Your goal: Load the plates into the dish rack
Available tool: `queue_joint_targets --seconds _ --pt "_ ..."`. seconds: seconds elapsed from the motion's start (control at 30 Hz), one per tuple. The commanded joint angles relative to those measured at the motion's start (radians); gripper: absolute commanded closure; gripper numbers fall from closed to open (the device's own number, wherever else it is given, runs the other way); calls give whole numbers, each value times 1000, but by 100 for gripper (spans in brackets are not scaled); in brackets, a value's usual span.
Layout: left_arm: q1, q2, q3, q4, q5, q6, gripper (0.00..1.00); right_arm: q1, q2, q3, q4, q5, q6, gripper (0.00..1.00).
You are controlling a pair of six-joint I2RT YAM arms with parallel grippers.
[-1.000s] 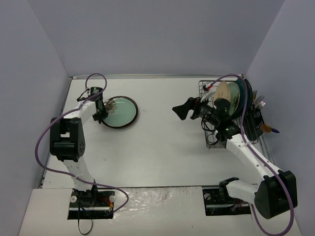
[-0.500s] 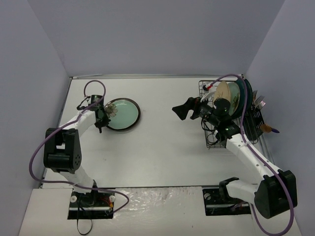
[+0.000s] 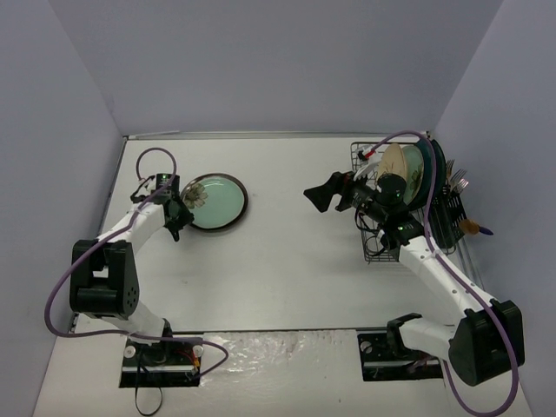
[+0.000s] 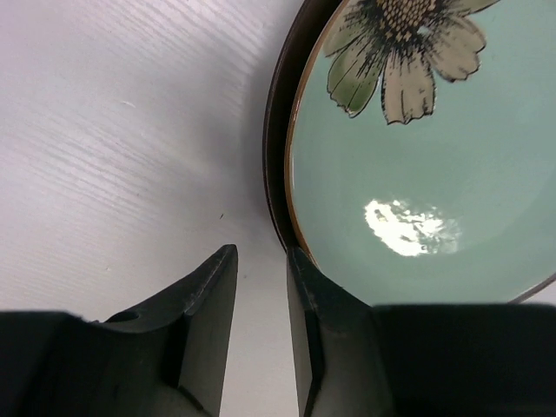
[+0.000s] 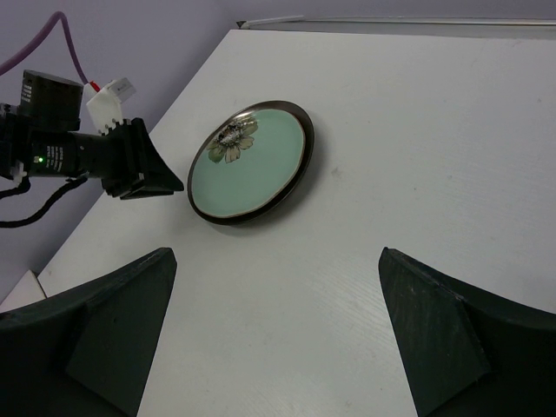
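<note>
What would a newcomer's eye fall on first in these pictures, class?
First comes the mint-green flower plate, lying on a dark plate on the left of the white table, with the left pincer narrowly open right at its rim. Next is the black dish rack on the right, with several plates standing in it and the right pincer spread wide beside it.

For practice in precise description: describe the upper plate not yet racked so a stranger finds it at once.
On the left half of the white table, just beside the left gripper, a round mint-green plate lies flat. Its flower motif marks it, and only it and the dark plate under it lie outside the rack, where the other plates stand.
</note>
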Motion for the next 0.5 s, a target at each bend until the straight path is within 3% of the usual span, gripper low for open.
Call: queue_joint_targets --seconds 0.0,0.47 --pt "15 -75 5 113 0 -86 73 6 -6 15 84 -23 -5 0" --pt "24 63 113 137 36 -11 73 7 -12 12 71 -22 -15 0"
